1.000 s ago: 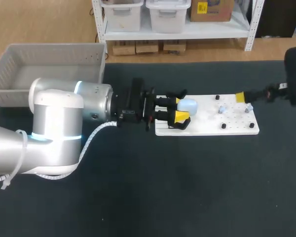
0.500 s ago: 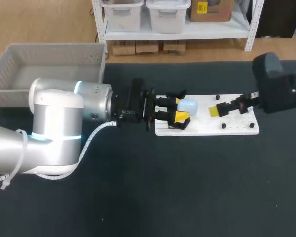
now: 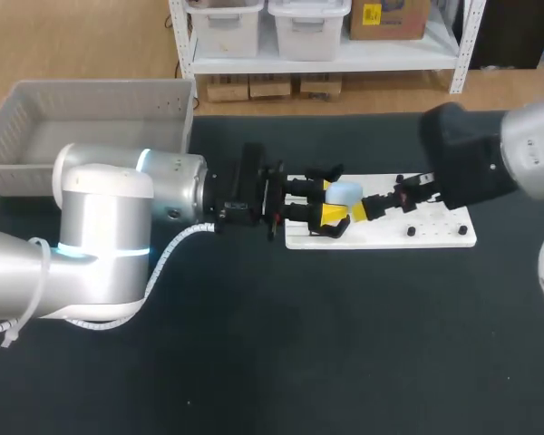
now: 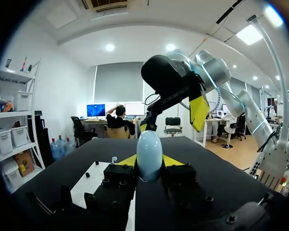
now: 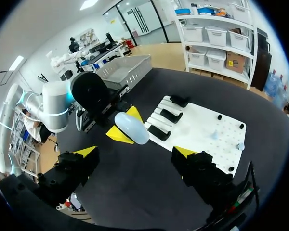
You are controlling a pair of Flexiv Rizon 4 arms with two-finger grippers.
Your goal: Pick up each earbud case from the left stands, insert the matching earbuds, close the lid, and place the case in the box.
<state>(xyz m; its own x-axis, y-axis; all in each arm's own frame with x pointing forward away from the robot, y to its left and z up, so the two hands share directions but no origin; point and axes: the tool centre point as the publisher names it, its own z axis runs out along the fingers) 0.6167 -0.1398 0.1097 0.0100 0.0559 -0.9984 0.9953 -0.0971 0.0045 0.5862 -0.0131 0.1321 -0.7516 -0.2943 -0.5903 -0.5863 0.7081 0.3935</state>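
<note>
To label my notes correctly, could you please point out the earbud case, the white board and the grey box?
earbud case [image 4: 149, 154]: left wrist view, middle of its pale blue shell.
white board [image 3: 435, 237]: head view, bare surface near its front edge.
grey box [image 3: 100, 100]: head view, its far wall.

a robotics lab: left arm [image 3: 109, 217] and right arm [image 3: 490, 163] over a dark table [image 3: 299, 344].
</note>
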